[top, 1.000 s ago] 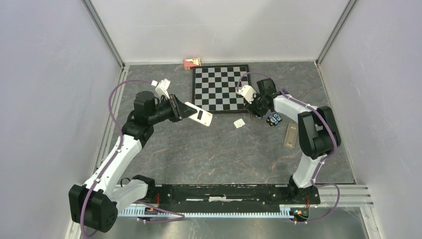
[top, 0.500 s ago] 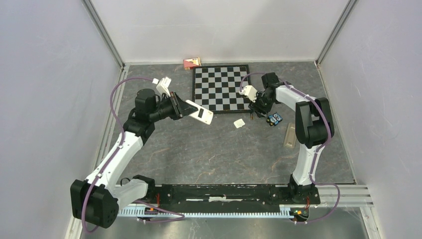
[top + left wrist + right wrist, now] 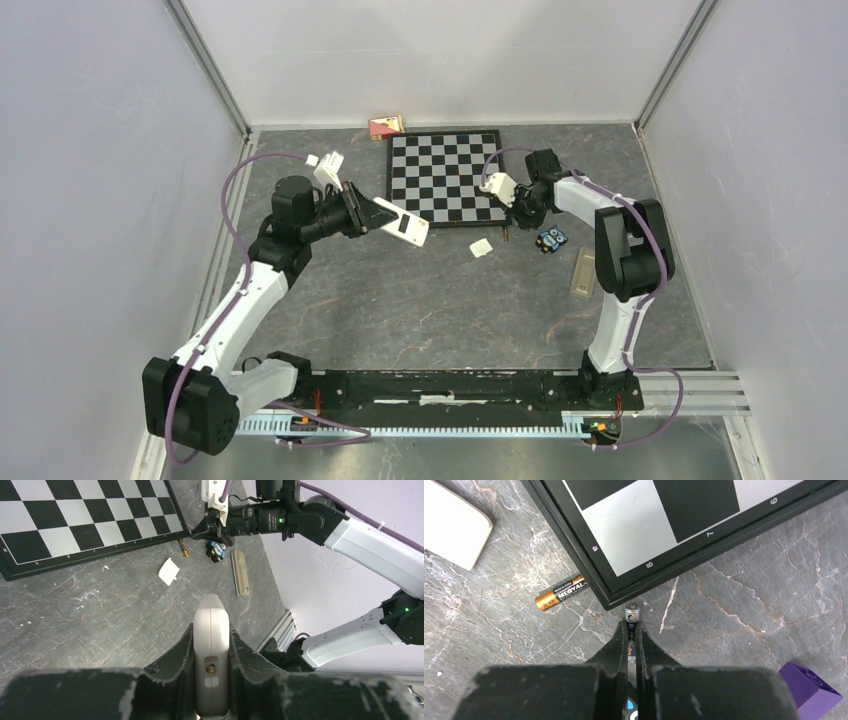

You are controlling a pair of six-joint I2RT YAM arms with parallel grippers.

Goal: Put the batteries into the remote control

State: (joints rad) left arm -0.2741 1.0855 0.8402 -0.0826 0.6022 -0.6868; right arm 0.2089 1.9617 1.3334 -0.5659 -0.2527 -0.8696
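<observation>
Stock on the grey stone-patterned table (image 3: 420, 300), clock directions read in the overhead view with 12 at the far wall. Remote control (image 3: 400, 225), one: white, held off the surface at about 10 o'clock, the left gripper (image 3: 365, 213) clamped across its sides, its free end pointing toward 4 o'clock. Batteries, two in view. First battery (image 3: 632, 614): pinched between the closed fingers of the right gripper (image 3: 517, 213) at about 1 o'clock, its metal cap showing past the fingertips right at the near right corner of the chessboard (image 3: 440, 178); whether it touches the board's frame cannot be told. Second battery (image 3: 561, 592): black and gold, lying flat and free just beside the same board edge, at 10 o'clock from the first in the right wrist view. Chessboard, one, flat at 12 o'clock. White flat piece (image 3: 481, 248), one, near the batteries at their 7 o'clock. Purple cube (image 3: 809, 687), one, at 2 o'clock from the right gripper. Beige oblong bar (image 3: 584, 272), one, at 3 o'clock, near the table's right edge. Small red-and-tan box (image 3: 386, 125), one, against the far wall. Walls close the left, far and right sides; open surface runs from 4 to 8 o'clock, between the items and the arm bases.
</observation>
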